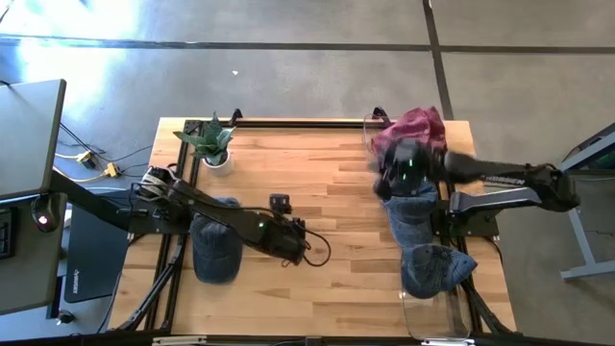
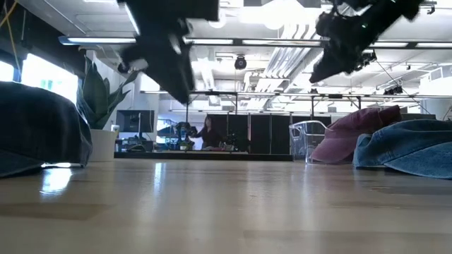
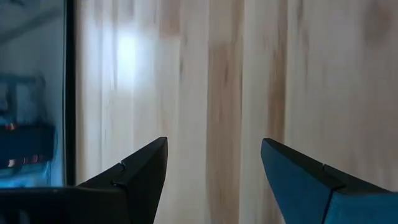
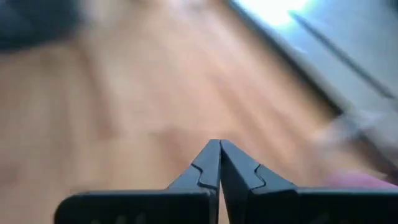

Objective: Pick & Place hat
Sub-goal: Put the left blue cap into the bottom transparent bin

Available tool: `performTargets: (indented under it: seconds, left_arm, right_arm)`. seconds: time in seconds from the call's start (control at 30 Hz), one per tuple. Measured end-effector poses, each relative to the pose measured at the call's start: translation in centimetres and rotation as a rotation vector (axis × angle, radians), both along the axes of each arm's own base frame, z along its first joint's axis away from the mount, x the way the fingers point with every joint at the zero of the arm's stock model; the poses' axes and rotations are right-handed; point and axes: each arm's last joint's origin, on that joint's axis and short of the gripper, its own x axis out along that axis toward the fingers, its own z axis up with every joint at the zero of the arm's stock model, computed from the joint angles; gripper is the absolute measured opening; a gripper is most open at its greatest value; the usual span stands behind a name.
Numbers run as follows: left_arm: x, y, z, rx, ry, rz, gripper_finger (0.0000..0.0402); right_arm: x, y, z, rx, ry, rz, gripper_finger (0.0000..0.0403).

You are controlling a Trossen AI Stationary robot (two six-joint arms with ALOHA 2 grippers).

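Several hats lie on the wooden table. A maroon hat (image 1: 420, 127) (image 2: 353, 135) rests by the far right corner, two blue denim hats (image 1: 411, 217) (image 1: 437, 269) lie along the right side, and another denim hat (image 1: 216, 248) (image 2: 35, 127) lies on the left. My right gripper (image 1: 382, 173) (image 4: 219, 148) hovers above the table just left of the maroon hat, shut and holding nothing. My left gripper (image 1: 287, 220) (image 3: 214, 163) is open over bare wood near the table's middle, to the right of the left denim hat.
A potted plant (image 1: 213, 144) stands at the far left corner. Clear plastic containers sit at the far right (image 1: 377, 125) and at the near right edge (image 1: 437, 312). Bare wood (image 1: 327, 183) lies between the two arms. A monitor (image 1: 29, 135) stands left of the table.
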Motion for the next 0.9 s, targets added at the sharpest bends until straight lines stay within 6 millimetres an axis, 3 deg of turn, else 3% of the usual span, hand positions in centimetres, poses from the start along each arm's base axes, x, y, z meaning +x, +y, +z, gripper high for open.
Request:
performTargets:
  seconds: [0.17,0.33,0.57,0.9]
  left_arm:
    - [-2.3,-1.0,3.0,-0.152,0.234,0.059,0.0253]
    - [-5.0,-1.2,3.7,-0.255,0.396,0.253,0.0253]
    - [-7.0,-0.2,3.5,-0.276,0.414,0.308,0.0253]
    - [-14.2,5.1,4.1,-0.348,0.338,0.519,0.0253]
  right_arm:
    - [1.0,4.2,-4.5,0.047,-0.205,0.260,0.0002]
    - [0.5,5.8,-6.9,0.014,-0.262,0.346,0.0003]
    - [0.4,6.0,-7.1,0.030,-0.247,0.356,0.0006]
    - [0.4,5.9,-7.1,0.028,-0.255,0.356,0.0005]
